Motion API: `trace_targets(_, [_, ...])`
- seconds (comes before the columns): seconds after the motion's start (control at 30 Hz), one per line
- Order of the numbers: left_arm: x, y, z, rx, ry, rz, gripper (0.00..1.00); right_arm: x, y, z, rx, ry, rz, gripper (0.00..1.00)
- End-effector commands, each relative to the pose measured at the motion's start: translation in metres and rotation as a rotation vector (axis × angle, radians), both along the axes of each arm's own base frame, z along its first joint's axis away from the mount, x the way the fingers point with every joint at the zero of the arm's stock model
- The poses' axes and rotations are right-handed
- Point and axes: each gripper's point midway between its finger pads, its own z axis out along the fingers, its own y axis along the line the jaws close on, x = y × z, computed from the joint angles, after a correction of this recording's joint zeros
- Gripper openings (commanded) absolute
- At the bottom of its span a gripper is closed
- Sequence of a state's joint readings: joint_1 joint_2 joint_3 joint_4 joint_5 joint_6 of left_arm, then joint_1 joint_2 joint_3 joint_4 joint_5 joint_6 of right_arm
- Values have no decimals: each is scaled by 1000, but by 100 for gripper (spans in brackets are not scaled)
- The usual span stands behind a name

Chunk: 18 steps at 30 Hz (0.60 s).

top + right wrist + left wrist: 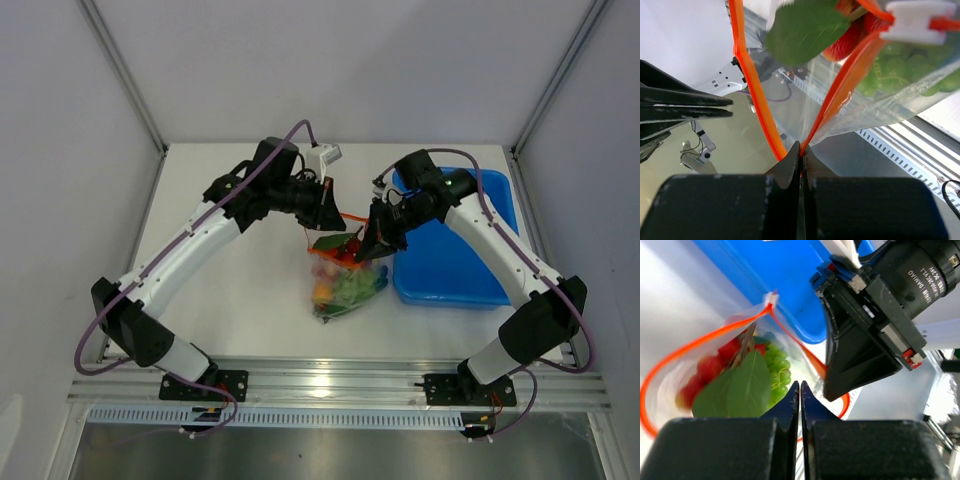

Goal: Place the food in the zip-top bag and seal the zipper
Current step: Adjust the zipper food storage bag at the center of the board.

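The white table [250, 290] is where my two arms work. The blue tub [450, 270] sits on its right side, and from above I see nothing left in it. I judge the loading done and the sealing still to do.

The zip-top bag [345, 285] hangs at the centre between my wrists, just left of the tub. Its mouth is lifted and its full belly sags to the table. I hold it high so the weight pulls the plastic straight and nothing spills.

The food [338, 275] is packed low inside. I can make out green grapes [777, 362], a broad green leaf [740, 387] and some red pieces (too blurred to name).

My right gripper [801, 150] is clamped on the zipper [752, 95] at the point where its two orange runs meet, which anchors that end. My left gripper [800, 392] has its jaws pressed together on the opposite side of the mouth. The bag's rim runs in under them, but they are shut on nothing, just clear of the rim.

The orange strip gapes in a wide loop, so the bag is not yet sealed.

The white slider [912, 20] sits at one end of the loop, away from both grippers. As I judge it, my left gripper is already free to draw it along.
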<state>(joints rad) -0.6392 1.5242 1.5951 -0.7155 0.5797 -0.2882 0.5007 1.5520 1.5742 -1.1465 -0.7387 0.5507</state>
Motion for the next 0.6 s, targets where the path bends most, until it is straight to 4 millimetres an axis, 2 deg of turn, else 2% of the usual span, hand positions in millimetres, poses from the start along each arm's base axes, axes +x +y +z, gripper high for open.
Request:
trace_targets(0.0, [-6,16,15,9,-69,55,1,-4,4,4,33,47,5,0])
trace_targets(0.1, [-11,25,4,39,-55,81,1,-4,5,2,36,56,8,0])
trace_targets(0.23, [-11,24,-11,72,-21,91,1,-2,5,3,40,50,8,0])
trace_targets(0.37, [-3,16,-21,109,-1,97,1,-2,7,2,46,52,9,0])
trace_targets(0.4, [0,12,-34,145,23,94,1,-1,7,3,48,53,5,0])
trace_targets(0.57, [5,-4,-58,190,62,60,1,3,9,6,58,46,-10,0])
